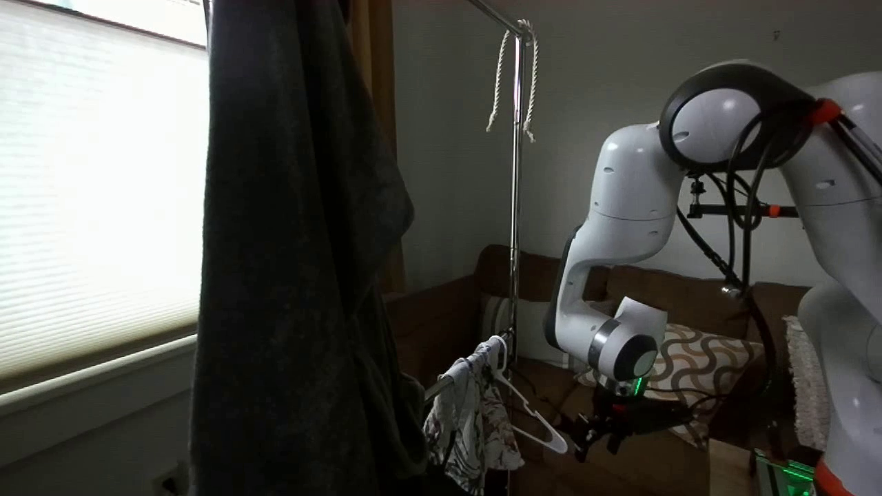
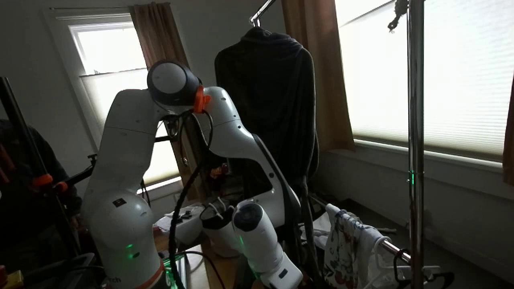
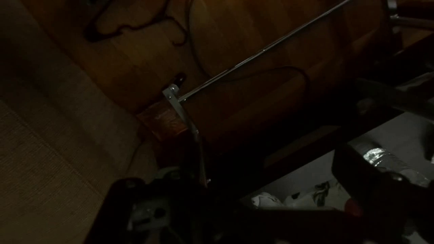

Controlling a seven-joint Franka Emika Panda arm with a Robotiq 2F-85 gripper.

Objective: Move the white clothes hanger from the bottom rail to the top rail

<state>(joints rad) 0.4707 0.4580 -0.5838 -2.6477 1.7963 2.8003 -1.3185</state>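
In exterior view, 5 o'clock: clothes hanger [image 1: 555, 441] plain white, end effector [image 1: 598, 446] black. 6 o'clock: hung cloth [image 1: 458, 420] white, dark floral print. 9 o'clock: long garment [image 1: 289, 241] dark grey. 4 o'clock: cushion [image 1: 703, 358], wavy bands of tan, grey, cream; sofa [image 1: 689, 297] behind brown. 2 o'clock: arm [image 1: 634, 172] white, strap [image 1: 824, 111] orange. Bottom rail [image 2: 395, 249], top rail [image 1: 493, 14] silver.

In both exterior views, on the bottom rail [image 2: 394, 250]: clothes [image 1: 468, 427], then hanger [image 1: 544, 421], near the post [image 1: 516, 172]. In an exterior view, right of the hanger, gripper [image 1: 598, 446]; behind, sofa [image 1: 689, 293] with cushions [image 1: 703, 355]. Left of and before the clothes, robe [image 1: 282, 241] hung from the top rail [image 1: 495, 15]; farther left, window [image 1: 103, 207].
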